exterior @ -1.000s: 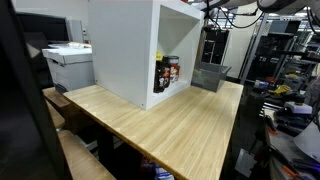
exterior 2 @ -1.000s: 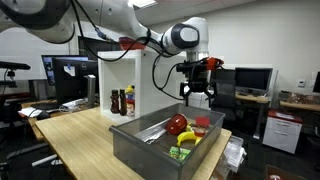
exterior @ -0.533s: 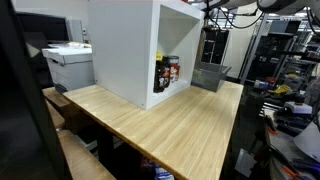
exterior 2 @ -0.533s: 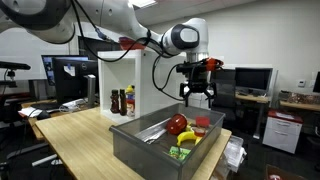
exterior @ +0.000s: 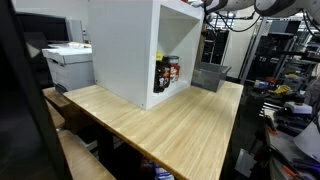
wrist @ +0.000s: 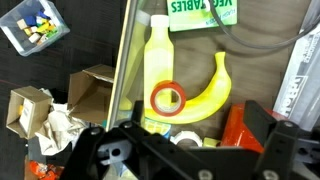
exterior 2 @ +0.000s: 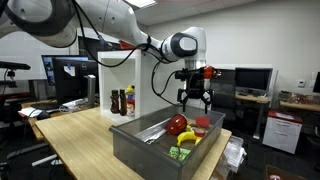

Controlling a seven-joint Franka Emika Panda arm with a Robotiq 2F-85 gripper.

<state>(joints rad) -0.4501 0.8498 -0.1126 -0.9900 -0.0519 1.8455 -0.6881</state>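
My gripper (exterior 2: 193,98) hangs open and empty in the air above the far end of a grey bin (exterior 2: 140,150) on the wooden table. The wrist view looks straight down between the two dark fingers (wrist: 185,142) into the bin. There I see a banana (wrist: 208,88), a yellow bottle (wrist: 158,55), a red ring, a green labelled packet (wrist: 200,10) and a red item (wrist: 240,125). The banana (exterior 2: 187,138) and red items (exterior 2: 178,124) also show in an exterior view. The bin (exterior: 208,75) stands at the table's far end.
A tall white open cabinet (exterior: 130,45) stands on the wooden table (exterior: 170,125), with bottles (exterior: 167,72) inside it. Beside the bin, on the floor, lie cardboard boxes (wrist: 90,90), crumpled paper and a clear box of small parts (wrist: 35,25). Desks with monitors surround the table.
The arm has shifted slightly sideways and a little lower over the bin. The gripper stays open and empty. The bin's contents have not moved.
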